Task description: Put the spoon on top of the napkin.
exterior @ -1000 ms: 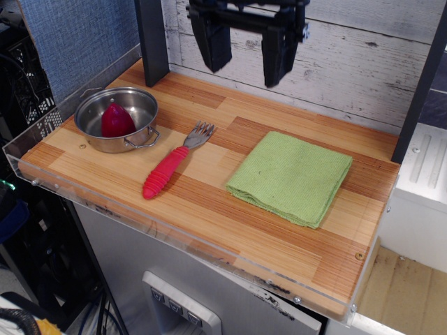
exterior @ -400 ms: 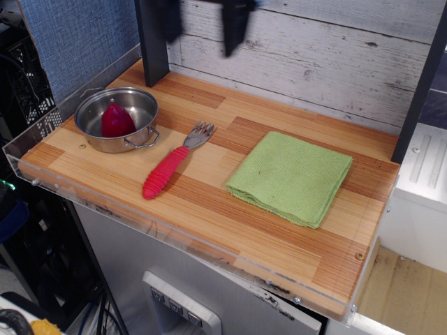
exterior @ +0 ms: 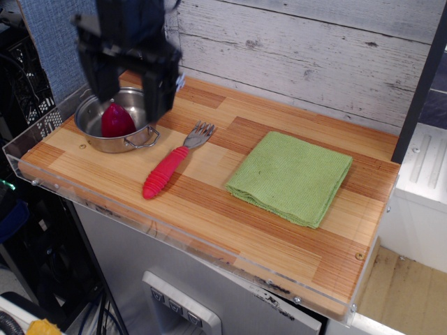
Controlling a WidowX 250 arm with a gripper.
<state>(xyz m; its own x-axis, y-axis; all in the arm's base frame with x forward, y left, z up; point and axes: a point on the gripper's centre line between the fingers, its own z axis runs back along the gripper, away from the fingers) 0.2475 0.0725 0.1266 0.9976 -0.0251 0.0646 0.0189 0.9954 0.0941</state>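
Pincer above the pot, fork lying free on the table

The gripper [exterior: 130, 103] hangs with its jaws spread wide and nothing between them, over a small steel pot [exterior: 91, 118] that holds a dark red egg-shaped object [exterior: 116, 121]. The fork [exterior: 172, 165] lies flat just right of and below the pincer, touching neither it nor the napkin [exterior: 291, 176], which sits farther right on the wooden table [exterior: 230, 223].

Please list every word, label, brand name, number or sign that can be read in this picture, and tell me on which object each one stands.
None: no readable text shows anywhere.
The fork, napkin, metal pot, gripper and wooden table carry no visible print.
The grey panel below the table has small buttons; any marks on them are too small to read.
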